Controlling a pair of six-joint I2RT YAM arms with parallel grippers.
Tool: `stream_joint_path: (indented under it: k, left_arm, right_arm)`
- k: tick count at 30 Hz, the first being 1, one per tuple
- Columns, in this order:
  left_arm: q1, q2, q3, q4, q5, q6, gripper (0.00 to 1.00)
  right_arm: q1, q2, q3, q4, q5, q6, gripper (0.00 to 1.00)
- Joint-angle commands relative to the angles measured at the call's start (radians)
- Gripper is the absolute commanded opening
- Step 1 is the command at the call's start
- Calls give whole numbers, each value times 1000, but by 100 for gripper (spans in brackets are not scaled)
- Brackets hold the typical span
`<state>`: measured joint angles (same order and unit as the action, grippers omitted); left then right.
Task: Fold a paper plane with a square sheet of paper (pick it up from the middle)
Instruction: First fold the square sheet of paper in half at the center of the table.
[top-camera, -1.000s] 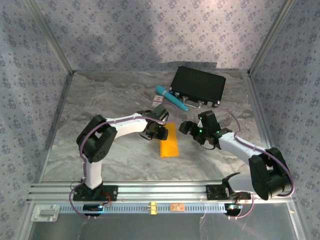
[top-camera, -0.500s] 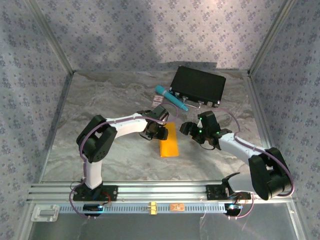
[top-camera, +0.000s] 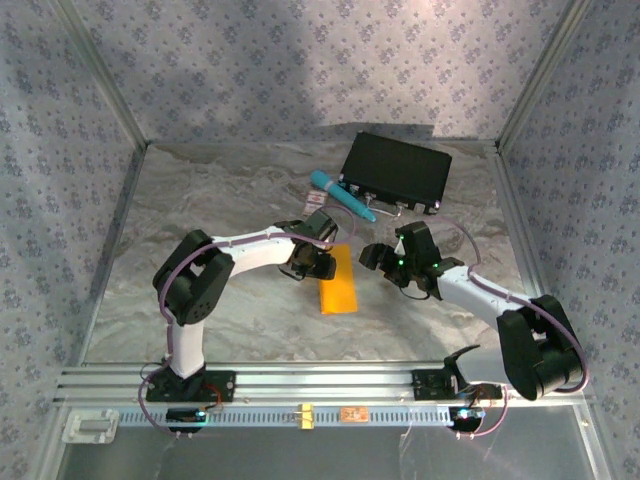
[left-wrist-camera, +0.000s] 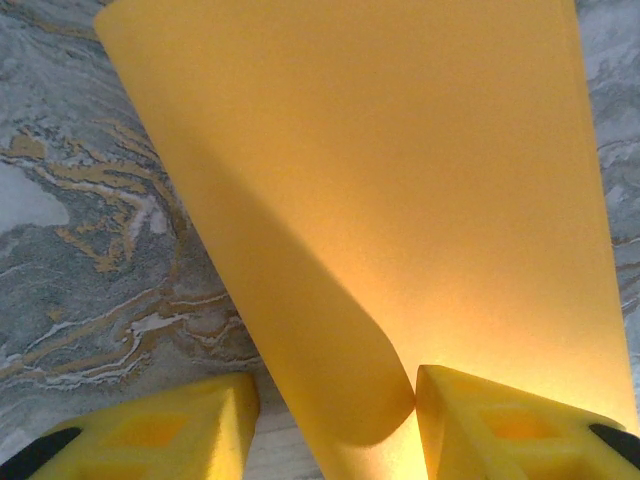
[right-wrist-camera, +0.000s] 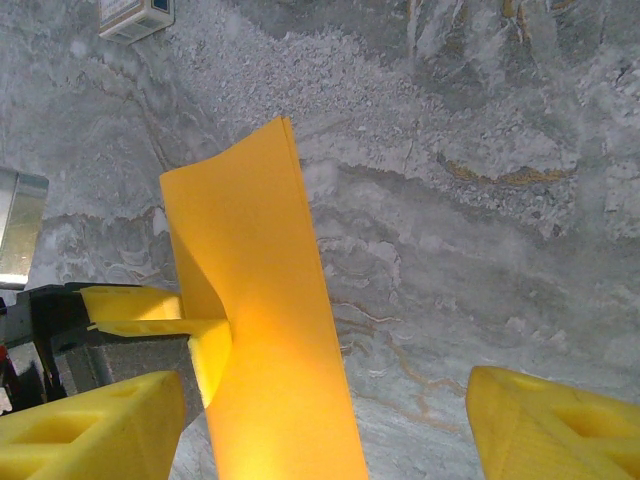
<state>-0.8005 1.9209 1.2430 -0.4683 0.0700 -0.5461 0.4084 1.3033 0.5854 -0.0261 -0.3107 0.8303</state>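
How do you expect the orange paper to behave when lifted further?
Probably floppy: the paper curls over where the left pincer touches it. Likely very light and easily creased, since it looks thin.

My left arm (top-camera: 245, 245) is stretched low toward the desk's middle. The left claw (left-wrist-camera: 335, 405) is half open, as far as I can tell, on the square sheet of paper (left-wrist-camera: 400, 200). My right arm (top-camera: 470, 285) angles inward, and the right claw (right-wrist-camera: 320, 420) hangs with its fingers spread wide.
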Motion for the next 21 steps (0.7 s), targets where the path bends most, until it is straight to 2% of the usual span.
stream_joint_path:
  k: [1, 6, 21]
  left_arm:
    - [10, 62, -7, 21, -26, 24, 48]
    - [10, 62, -7, 27, -23, 23, 48]
    - [6, 70, 1, 29, -31, 33, 49]
  right_arm:
    - [6, -3, -9, 11, -20, 1, 75]
    - [6, 11, -16, 38, -43, 9, 66]
    - [6, 17, -12, 30, -37, 8, 67]
